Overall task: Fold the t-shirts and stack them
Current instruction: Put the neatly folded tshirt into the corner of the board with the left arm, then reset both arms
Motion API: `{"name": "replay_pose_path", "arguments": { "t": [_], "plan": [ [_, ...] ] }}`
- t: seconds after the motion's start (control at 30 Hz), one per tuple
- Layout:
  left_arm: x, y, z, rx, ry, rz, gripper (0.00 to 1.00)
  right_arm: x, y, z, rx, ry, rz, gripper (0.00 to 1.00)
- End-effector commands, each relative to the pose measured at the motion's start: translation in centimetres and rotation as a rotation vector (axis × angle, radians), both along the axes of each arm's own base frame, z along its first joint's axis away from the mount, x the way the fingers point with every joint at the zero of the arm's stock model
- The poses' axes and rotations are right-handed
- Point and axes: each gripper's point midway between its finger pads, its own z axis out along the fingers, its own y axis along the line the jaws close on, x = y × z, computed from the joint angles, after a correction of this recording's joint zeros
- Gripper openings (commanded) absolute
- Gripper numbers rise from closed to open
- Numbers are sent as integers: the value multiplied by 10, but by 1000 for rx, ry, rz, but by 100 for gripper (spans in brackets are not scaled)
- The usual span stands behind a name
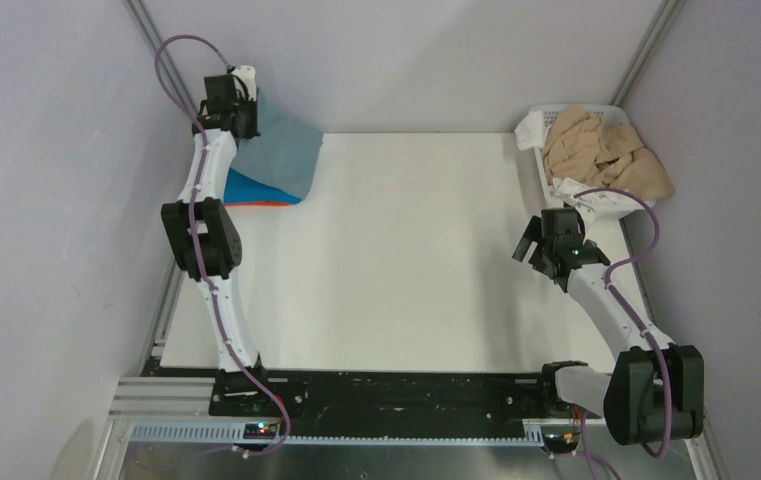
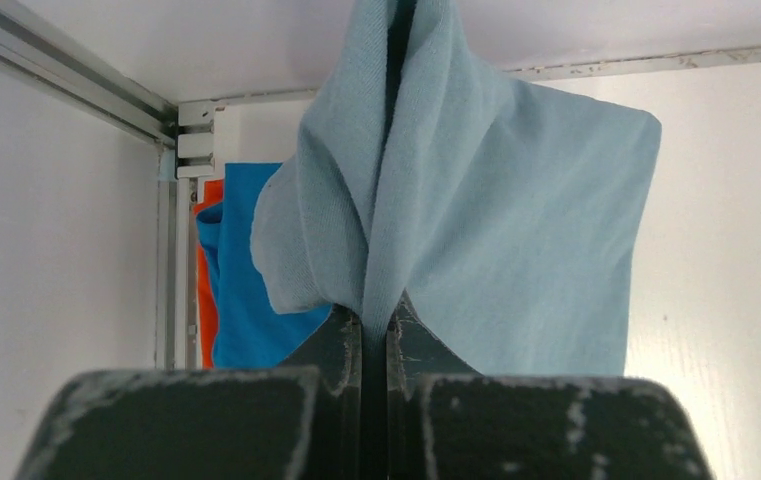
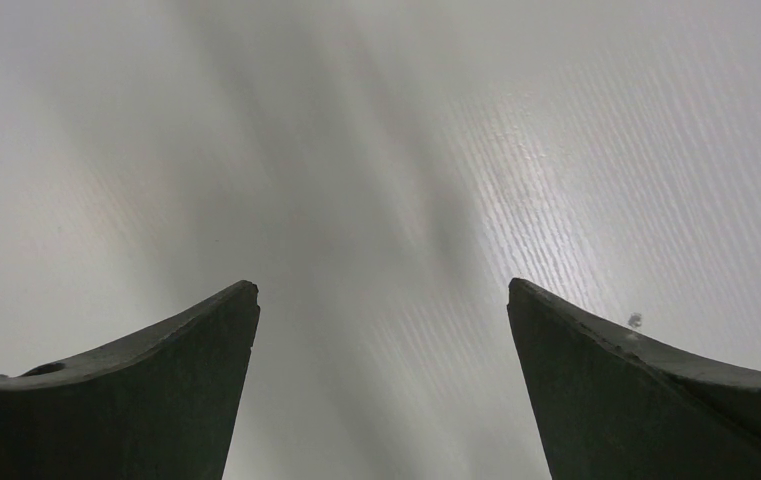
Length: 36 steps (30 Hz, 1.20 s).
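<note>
A: Item one, the left gripper (image 1: 253, 104)?

B: It is at the far left corner of the table (image 1: 406, 260). The left wrist view shows the gripper (image 2: 374, 322) with its jaws pressed together on a gathered fold of the grey-blue t-shirt (image 2: 516, 230). The cloth rises from the pinch and spreads out to the right.

A: And from overhead?

B: The top view shows the grey-blue t-shirt (image 1: 286, 150) hanging from that gripper, with its lower edge draped over the pile beneath. The pinch itself cannot be made out from up there.

A: Item two, the pile.

B: There is a bright blue t-shirt (image 1: 256, 187) with an orange t-shirt (image 1: 261, 203) under it, flat on the table at the left edge. Overhead, the orange shows only as a thin strip. The left wrist view shows more of the bright blue t-shirt (image 2: 246, 290) and the orange t-shirt (image 2: 204, 290), both beside the corner frame.

A: Item three, the right gripper (image 1: 536, 257).

B: It is over the bare table on the right side, near the basket (image 1: 581, 107). In the right wrist view the gripper (image 3: 381, 300) has its jaws spread wide, with only the white table surface (image 3: 376, 120) between them.

A: Item four, the basket contents.

B: These show in the top view only. A crumpled tan t-shirt (image 1: 601, 152) is heaped on top, spilling over the right rim. A white garment (image 1: 533, 128) shows at the left and near edges.
</note>
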Motion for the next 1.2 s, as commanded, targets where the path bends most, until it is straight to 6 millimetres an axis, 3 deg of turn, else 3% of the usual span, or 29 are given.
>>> {"name": "replay_pose_path", "arguments": {
  "t": [0.0,0.1,0.23,0.3,0.33,0.4,0.5,0.63,0.83,0.93,1.03,1.07,1.1,1.13,1.17],
  "plan": [
    [22,26,25,5,-116,55,0,-7,-11,9,-50,-15,-54,100],
    [28,45,6,2,-102,126,0,-9,-12,12,-55,-23,-63,99],
    [28,73,-11,11,-91,265,9,-8,-12,13,-55,-30,-63,99],
    [24,87,-10,19,-101,342,44,-8,-11,14,-52,-34,-60,99],
    [23,92,-8,19,-107,371,79,-7,-11,15,-52,-38,-59,99],
    [18,100,3,28,-129,432,97,-8,-11,18,-51,-45,-58,99],
    [12,95,25,-25,-175,439,99,-9,-11,20,-50,-53,-59,99],
    [1,73,48,-160,-213,404,100,-9,-6,29,-30,-84,-41,99],
    [-33,11,79,-346,-243,269,100,-9,6,45,32,-154,-3,99],
    [-69,-17,106,-342,-322,238,100,-10,17,49,52,-167,41,100],
    [-105,-49,119,-365,-357,198,100,-15,32,46,54,-160,91,99],
    [-127,-71,121,-387,-370,159,100,-17,34,45,54,-158,96,99],
    [-151,-79,142,-401,-426,141,100,-21,36,44,51,-153,105,99],
    [-163,-97,117,-414,-393,118,100,-24,37,46,57,-162,106,99],
    [-185,-101,132,-421,-446,115,100,-29,38,43,57,-154,111,100]
  ]
}}
